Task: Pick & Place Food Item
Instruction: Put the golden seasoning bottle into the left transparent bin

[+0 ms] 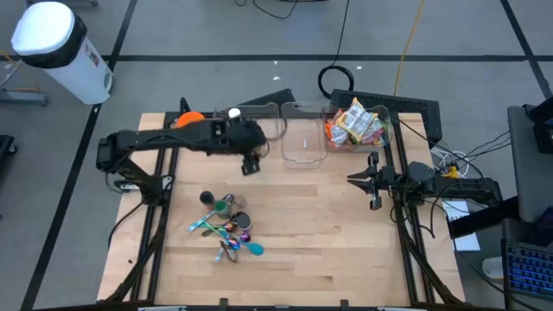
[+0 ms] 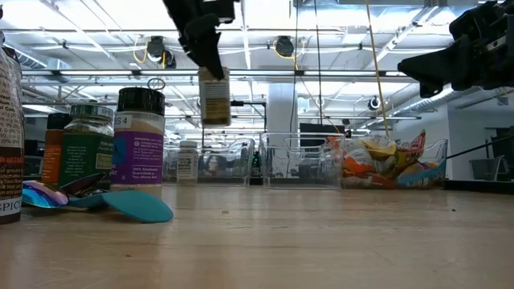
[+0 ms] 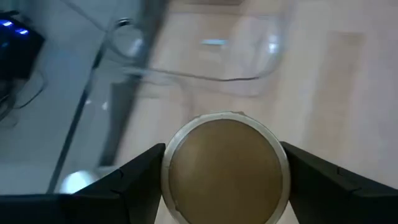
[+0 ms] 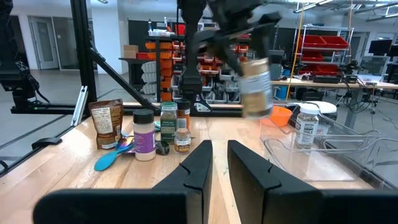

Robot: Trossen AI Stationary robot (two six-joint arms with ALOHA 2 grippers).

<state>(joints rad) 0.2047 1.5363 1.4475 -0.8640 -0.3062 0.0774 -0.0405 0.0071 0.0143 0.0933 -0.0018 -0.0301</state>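
Observation:
My left gripper (image 1: 251, 162) hangs above the table's middle, toward the far side, shut on a small spice jar (image 2: 214, 98) with a pale label. The jar also shows in the right wrist view (image 4: 255, 87). The left wrist view shows its round brown end (image 3: 224, 168) between the two fingers. The jar is well above the wood. My right gripper (image 1: 363, 181) waits shut at the table's right edge, pointing level toward the middle, with nothing in it. My left gripper pinches the spice jar between its two fingers (image 3: 130, 180), one on each side of the jar's upper end (image 3: 166, 167). The fingers slant down from above. The jar hangs below them, lifted clear of the table and slightly tilted (image 4: 255, 87).
Three clear bins stand along the far edge: one holds a white-capped jar (image 1: 234, 113), the middle one (image 1: 302, 142) shows nothing inside, the right one (image 1: 356, 125) holds snack packets. Several jars and coloured spoons (image 1: 226, 226) lie near the table's middle-left.

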